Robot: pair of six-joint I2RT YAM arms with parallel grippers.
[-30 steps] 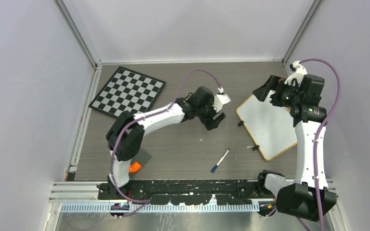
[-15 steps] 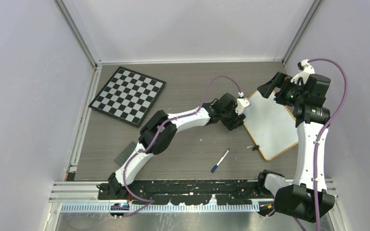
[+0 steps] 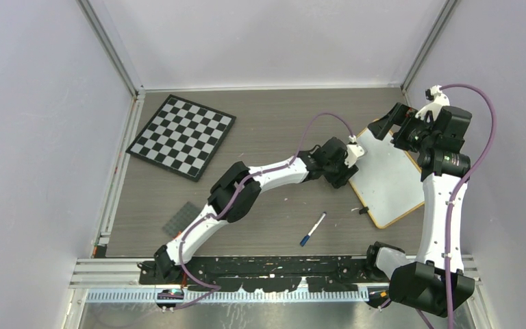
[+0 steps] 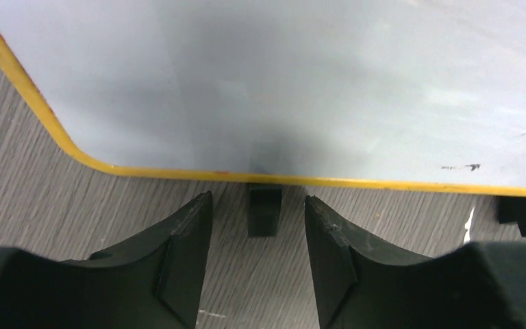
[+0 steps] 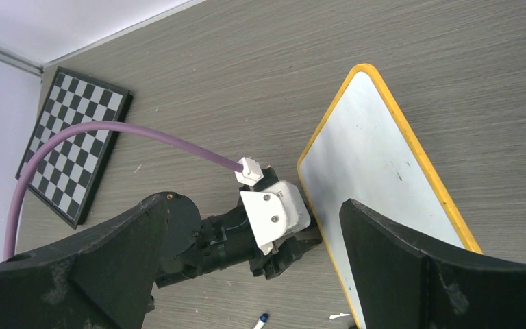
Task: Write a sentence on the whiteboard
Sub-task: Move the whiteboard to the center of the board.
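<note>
The whiteboard [image 3: 387, 179] lies flat on the right side of the desk [image 3: 274, 110], turned at a slant, with its two black clip feet on the edge facing the middle of the desk. Its white face [image 4: 281, 82] carries no writing, only a small dark smudge near that edge, so no part of the sentence is done. The left tool [image 4: 257, 205] is at that edge with its jaws apart, one on each side of a clip foot [image 4: 264, 209], with a gap on both sides and nothing clamped. It looks set to take hold of the board, not to write. The right tool [image 5: 255, 204] hovers over the far corner of the board, jaws wide apart and empty. The marker pen [image 3: 313, 229], blue-capped, lies on the desk nearer the arm bases, apart from the board and from both tools. What is left, as I judge it, is nearly everything: steady the board, fetch and uncap the pen, write. A chessboard [image 3: 182, 136] sits well apart at the far left, out of the way. The left arm stretches across the middle of the desk, between the pen and the chessboard.
</note>
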